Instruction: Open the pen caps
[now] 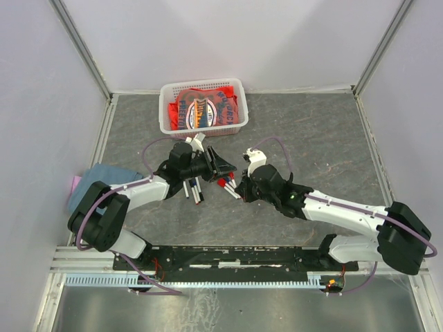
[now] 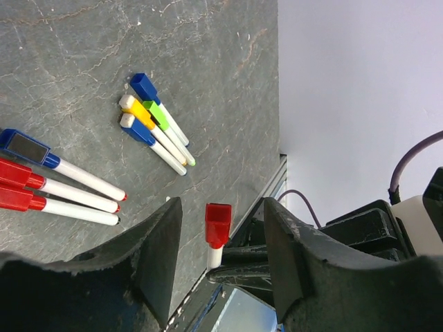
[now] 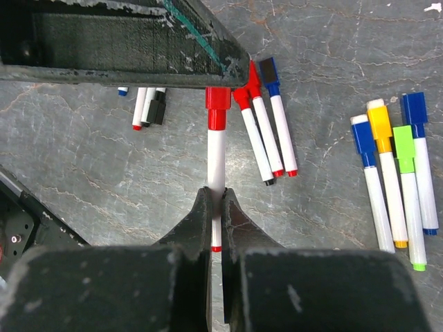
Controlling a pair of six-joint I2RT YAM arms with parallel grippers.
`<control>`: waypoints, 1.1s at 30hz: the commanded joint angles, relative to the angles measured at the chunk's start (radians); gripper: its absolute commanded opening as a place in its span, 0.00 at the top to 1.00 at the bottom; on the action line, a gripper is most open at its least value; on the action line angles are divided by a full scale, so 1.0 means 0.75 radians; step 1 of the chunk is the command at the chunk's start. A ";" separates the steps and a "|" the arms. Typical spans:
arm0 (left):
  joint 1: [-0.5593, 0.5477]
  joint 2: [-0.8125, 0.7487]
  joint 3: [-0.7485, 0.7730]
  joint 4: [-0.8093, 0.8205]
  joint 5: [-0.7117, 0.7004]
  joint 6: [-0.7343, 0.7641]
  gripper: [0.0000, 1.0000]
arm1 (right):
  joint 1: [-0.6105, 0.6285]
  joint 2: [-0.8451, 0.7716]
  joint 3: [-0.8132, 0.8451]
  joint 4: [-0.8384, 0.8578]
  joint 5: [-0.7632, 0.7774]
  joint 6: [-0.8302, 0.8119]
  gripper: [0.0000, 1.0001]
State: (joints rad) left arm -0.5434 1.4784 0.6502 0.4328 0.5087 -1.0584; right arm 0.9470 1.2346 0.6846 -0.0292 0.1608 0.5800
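My right gripper [image 3: 216, 197] is shut on the white barrel of a red pen [image 3: 217, 155] and holds it above the table. The pen's red cap [image 3: 217, 109] is on and points toward my left gripper. My left gripper [image 2: 221, 207] is open, and that red cap [image 2: 217, 223] stands between its jaws without touching either. Several capped pens lie on the table: two red and one blue [image 3: 266, 131], and a blue, yellow and green group [image 3: 398, 173]. In the top view the left gripper [image 1: 220, 164] and the right gripper [image 1: 239, 181] meet at mid-table.
A white basket [image 1: 166, 111] with an orange-red packet stands at the back. A blue cloth [image 1: 104, 176] lies at the left edge. More pens [image 3: 149, 107] and the blue tip of another lie under the left gripper. Grey walls enclose the table.
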 commanded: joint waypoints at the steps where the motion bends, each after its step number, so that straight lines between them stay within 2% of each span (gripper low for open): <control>1: 0.002 -0.034 -0.005 0.078 0.039 -0.045 0.43 | 0.004 0.011 0.061 0.089 -0.021 0.016 0.99; 15: -0.005 -0.020 -0.008 0.090 0.042 -0.037 0.51 | 0.004 0.037 0.071 0.109 -0.046 0.028 0.99; 26: -0.007 -0.015 -0.008 0.089 0.049 -0.027 0.71 | 0.003 0.033 0.083 0.099 -0.039 0.026 0.99; 30: -0.006 -0.008 -0.006 0.081 0.058 -0.017 0.71 | 0.005 0.027 0.087 0.091 -0.033 0.025 0.99; 33: -0.006 -0.011 -0.007 0.068 0.057 -0.005 0.66 | 0.005 0.026 0.089 0.084 -0.026 0.022 0.99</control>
State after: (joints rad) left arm -0.5446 1.4784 0.6476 0.4515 0.5087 -1.0580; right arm 0.9470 1.2606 0.6991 0.0017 0.1329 0.5980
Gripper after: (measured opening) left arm 0.302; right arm 0.035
